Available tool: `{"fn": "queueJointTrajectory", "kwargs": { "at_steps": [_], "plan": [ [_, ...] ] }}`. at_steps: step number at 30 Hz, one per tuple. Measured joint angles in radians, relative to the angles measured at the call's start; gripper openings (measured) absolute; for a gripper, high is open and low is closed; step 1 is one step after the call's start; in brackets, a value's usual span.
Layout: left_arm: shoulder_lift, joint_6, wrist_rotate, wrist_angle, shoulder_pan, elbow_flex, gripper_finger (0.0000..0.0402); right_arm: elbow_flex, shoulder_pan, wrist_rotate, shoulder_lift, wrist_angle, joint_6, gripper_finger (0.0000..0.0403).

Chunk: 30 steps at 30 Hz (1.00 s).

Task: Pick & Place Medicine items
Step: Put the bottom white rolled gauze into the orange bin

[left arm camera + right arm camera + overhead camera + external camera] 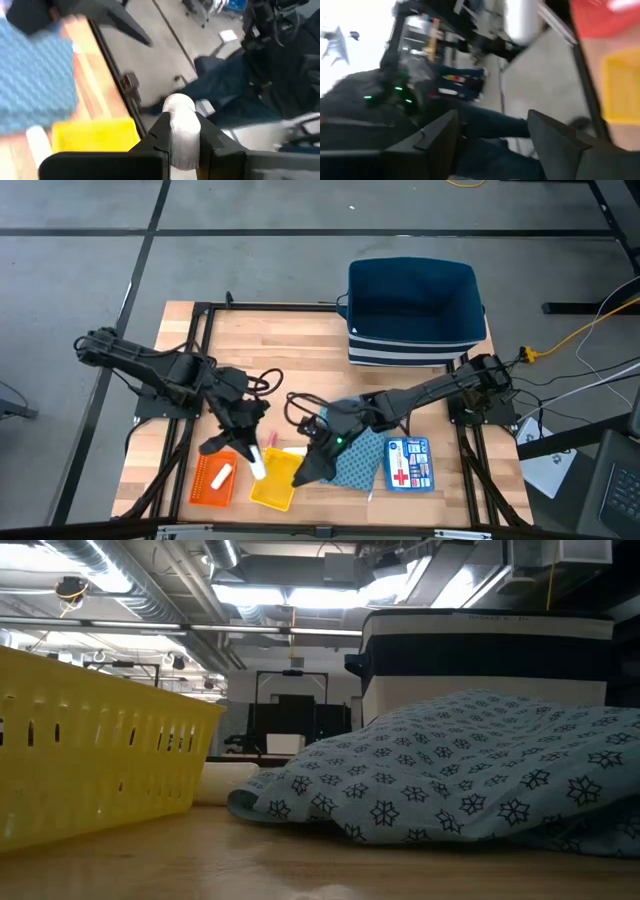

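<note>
My left gripper (240, 448) (181, 127) is shut on a white tube (257, 462), between the orange tray (205, 485) and the yellow tray (272, 488). Another white piece (222, 475) lies in the orange tray. A white stick (293, 450) and a small pinkish piece (268, 437) lie on the table by the yellow tray. The low view shows a white tube (225, 781) lying between the yellow tray (90, 755) and the cloth. My right gripper (305, 470) (492, 145) hangs open over the yellow tray's right edge and touches nothing. My left gripper pinches the white tube (180, 131) between its two fingers (155, 135). The tube's rounded end (178, 104) sticks out past the fingertips. The fingers slant down toward the table's near edge, and the tube looks lifted clear of the table.
A blue patterned cloth (358, 462) (470, 765) lies right of the yellow tray, under my right arm. A blue first-aid box (408, 463) sits beside it. A dark blue basket (415, 305) stands at the far right. Bare wood lies at the table's far left.
</note>
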State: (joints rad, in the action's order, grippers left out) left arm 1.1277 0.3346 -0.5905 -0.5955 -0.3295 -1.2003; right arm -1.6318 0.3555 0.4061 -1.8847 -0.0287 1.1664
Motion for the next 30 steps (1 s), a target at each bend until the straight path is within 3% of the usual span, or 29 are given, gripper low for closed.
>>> {"fn": "queueJointTrajectory", "kwargs": {
  "at_steps": [7, 15, 20, 30],
  "plan": [
    [-0.044, 0.089, 0.032, -0.361, -0.078, 0.000, 0.0027, 0.000, 0.023, -0.077, 0.000, -0.222, 0.000, 0.0256],
    [-0.058, 0.269, 0.182, -0.593, -0.248, 0.000, 0.0028, 0.000, 0.060, -0.212, 0.000, -0.234, -0.031, 0.0236],
    [-0.057, 0.365, 0.193, -0.546, -0.298, 0.060, 0.0028, 0.000, 0.068, -0.266, 0.000, -0.233, -0.057, 0.0231],
    [-0.072, 0.494, 0.008, -0.195, -0.310, 0.364, 0.0030, 0.000, 0.065, -0.294, 0.000, -0.234, -0.094, 0.0231]
  ]
}}
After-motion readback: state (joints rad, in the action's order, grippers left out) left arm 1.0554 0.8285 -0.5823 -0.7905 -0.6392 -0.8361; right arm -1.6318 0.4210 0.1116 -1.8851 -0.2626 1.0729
